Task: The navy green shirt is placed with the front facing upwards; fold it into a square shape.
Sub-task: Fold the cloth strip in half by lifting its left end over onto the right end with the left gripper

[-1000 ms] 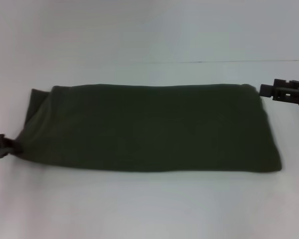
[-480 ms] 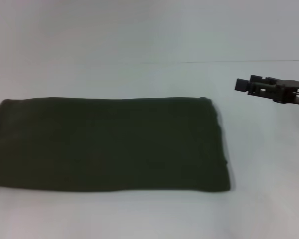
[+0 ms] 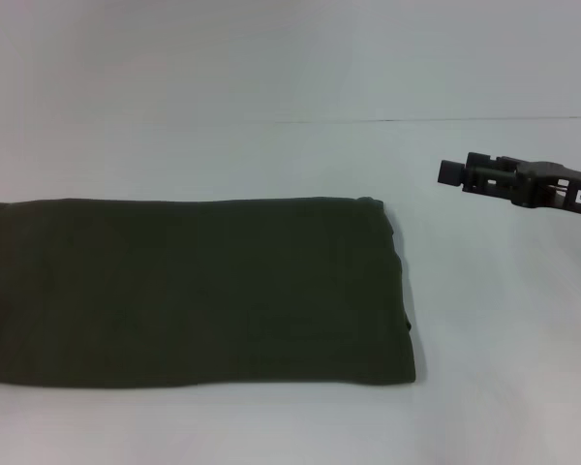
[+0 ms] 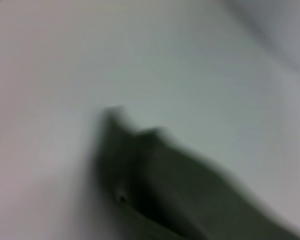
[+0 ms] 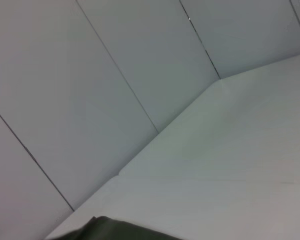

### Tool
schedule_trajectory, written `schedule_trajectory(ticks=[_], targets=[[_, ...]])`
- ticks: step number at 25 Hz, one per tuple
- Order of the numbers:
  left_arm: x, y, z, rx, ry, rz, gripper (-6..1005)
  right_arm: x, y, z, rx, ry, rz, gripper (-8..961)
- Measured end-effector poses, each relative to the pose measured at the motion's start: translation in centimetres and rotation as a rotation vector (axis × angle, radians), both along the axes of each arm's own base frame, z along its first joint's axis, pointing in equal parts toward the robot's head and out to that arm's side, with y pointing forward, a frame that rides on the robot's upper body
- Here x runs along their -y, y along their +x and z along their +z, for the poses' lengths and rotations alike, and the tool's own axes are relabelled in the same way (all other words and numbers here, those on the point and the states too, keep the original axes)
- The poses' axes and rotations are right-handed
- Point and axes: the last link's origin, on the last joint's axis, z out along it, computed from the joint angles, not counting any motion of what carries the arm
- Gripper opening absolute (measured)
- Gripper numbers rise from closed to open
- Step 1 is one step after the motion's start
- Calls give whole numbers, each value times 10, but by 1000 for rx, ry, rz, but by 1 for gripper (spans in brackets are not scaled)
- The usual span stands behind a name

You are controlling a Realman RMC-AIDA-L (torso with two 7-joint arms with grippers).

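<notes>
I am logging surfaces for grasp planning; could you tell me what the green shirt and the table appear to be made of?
The navy green shirt looks like soft matte knit cloth, likely cotton: no shine, rounded folded edges. The table seems a smooth, hard white surface with a faint sheen, perhaps laminate. The right gripper hangs beyond the shirt's right end, off the cloth.

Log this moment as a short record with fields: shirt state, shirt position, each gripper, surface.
shirt state: the navy green shirt lies flat, folded into a long band, plain green side up, no lettering showing
shirt position: left part of the head view, running off its left edge; its right end is free
right gripper: right gripper hangs above the table, off the shirt's right end, apart from the cloth, holding nothing
left gripper: not seen in any view
surface: white table
</notes>
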Motion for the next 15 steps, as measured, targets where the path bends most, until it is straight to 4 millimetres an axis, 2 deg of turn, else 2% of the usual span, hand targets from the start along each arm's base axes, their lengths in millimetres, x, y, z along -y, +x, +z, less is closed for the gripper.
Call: schedule_trajectory(ticks=[1, 4, 8, 11, 13, 15], targets=[[-4, 8, -1, 26, 6, -47, 38, 1, 2, 0, 1, 0, -1, 898], [-24, 50, -8, 139, 18, -269, 38, 5, 6, 2, 3, 2, 2, 897], [-52, 118, -33, 289, -14, -574, 39, 10, 9, 4, -1, 1, 10, 897], [-73, 164, -66, 352, -90, -722, 39, 16, 12, 9, -4, -6, 20, 897], [-84, 180, -92, 390, -146, -760, 39, 19, 16, 14, -5, -6, 21, 897], [-90, 189, -128, 458, -191, -772, 39, 23, 22, 21, -4, 1, 15, 897]])
